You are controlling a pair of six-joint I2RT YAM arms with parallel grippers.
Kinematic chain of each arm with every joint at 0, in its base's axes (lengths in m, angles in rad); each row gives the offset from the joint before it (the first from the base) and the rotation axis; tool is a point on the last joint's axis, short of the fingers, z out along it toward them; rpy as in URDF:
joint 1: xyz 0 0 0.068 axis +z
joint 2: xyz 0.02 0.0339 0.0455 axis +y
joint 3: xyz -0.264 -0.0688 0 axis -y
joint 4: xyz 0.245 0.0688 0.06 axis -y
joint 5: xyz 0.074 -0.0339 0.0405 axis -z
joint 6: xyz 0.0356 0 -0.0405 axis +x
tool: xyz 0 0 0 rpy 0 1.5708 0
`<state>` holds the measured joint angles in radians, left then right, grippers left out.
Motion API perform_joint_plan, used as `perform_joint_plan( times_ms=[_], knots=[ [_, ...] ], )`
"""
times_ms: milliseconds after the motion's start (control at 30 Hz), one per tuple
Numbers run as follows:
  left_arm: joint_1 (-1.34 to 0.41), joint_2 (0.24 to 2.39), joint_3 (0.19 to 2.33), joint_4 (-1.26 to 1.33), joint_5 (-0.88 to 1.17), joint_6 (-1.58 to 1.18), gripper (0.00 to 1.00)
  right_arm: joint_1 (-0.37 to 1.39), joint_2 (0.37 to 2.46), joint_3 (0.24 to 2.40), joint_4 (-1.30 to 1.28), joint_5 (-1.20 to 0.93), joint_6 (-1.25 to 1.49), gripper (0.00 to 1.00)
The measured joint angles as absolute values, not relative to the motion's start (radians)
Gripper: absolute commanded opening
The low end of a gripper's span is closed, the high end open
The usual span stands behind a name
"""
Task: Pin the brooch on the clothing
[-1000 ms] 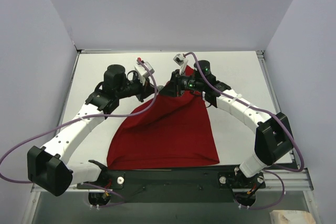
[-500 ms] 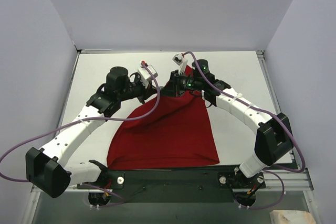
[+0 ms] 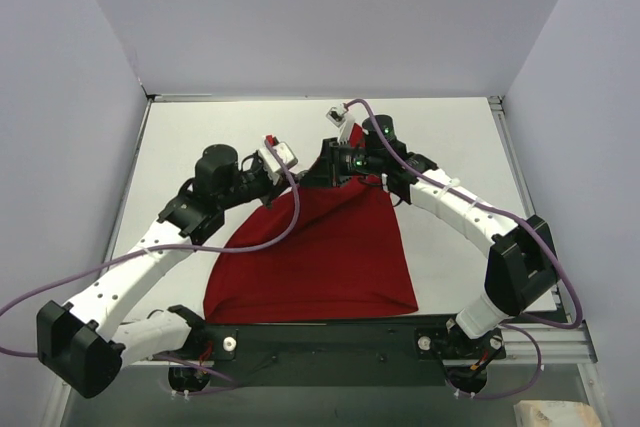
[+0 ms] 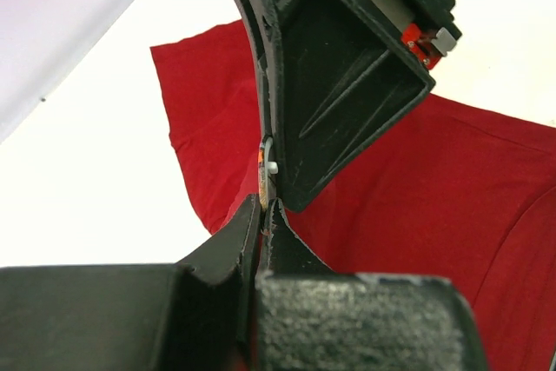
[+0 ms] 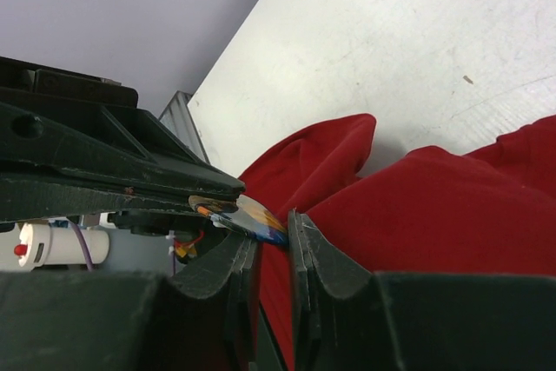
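1. While the left gripper has its fingers pressed tight together, their tips nip the lower edge of the brooch. In the left wrist view it shows edge-on as a thin sliver with a small white stub on one side.
2. Seen from the right wrist, the brooch turns its face to the camera. Its orange-yellow and dark blue patches stick out from under the tip of the left arm's black finger.
3. The brooch sits raised between the two grippers, just above the red cloth and close against the inner face of one of the right arm's fingers. I cannot tell whether it touches that finger.
4. The right gripper has its jaws narrowly apart with red cloth showing in the gap, and it appears to pinch a fold of the clothing.
5. In the top view the clothing lies on the white table. Its broad straight edge is toward the arm bases, and its body narrows to a lifted peak at the right gripper, near the far middle of the table.
6. The two grippers meet tip to tip over that peak, the left arm reaching in from the left and the right arm from the right.
7. Beyond the right arm's fingers, a rounded fold of the clothing rests on the table.
8. Whether the pin has entered the cloth cannot be made out.
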<state>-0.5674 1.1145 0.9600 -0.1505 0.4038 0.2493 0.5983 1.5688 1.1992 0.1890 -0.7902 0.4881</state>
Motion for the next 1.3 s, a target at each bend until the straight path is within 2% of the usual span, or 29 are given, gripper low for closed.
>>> perform_joint_plan(
  times_ms=[267,833,933,1033,1100,1133,1200,1233,1300],
  knots=[
    [-0.584,1.033,0.882,-0.076,0.360,0.266,0.00,0.604,1.567,1.198,0.222,-0.805,0.529,0.00],
    [-0.610,0.964,0.782,0.064,0.282,0.259,0.00,0.588,1.557,1.097,0.455,-0.838,0.717,0.01],
    [-0.614,0.963,0.782,0.074,0.265,0.246,0.00,0.585,1.554,1.079,0.503,-0.839,0.734,0.18],
    [-0.615,0.963,0.782,0.082,0.259,0.234,0.00,0.583,1.548,1.065,0.535,-0.838,0.740,0.40],
    [-0.615,0.963,0.782,0.086,0.257,0.223,0.00,0.575,1.544,1.053,0.559,-0.832,0.739,0.49],
    [-0.615,0.963,0.782,0.086,0.254,0.218,0.00,0.570,1.541,1.048,0.572,-0.828,0.735,0.59],
    [-0.616,0.963,0.782,0.096,0.251,0.209,0.00,0.564,1.532,1.033,0.586,-0.812,0.728,0.66],
    [-0.616,0.963,0.782,0.101,0.247,0.204,0.00,0.561,1.525,1.021,0.595,-0.806,0.724,0.73],
    [-0.617,0.966,0.782,0.099,0.245,0.193,0.00,0.556,1.504,0.998,0.614,-0.788,0.716,0.77]
  ],
)
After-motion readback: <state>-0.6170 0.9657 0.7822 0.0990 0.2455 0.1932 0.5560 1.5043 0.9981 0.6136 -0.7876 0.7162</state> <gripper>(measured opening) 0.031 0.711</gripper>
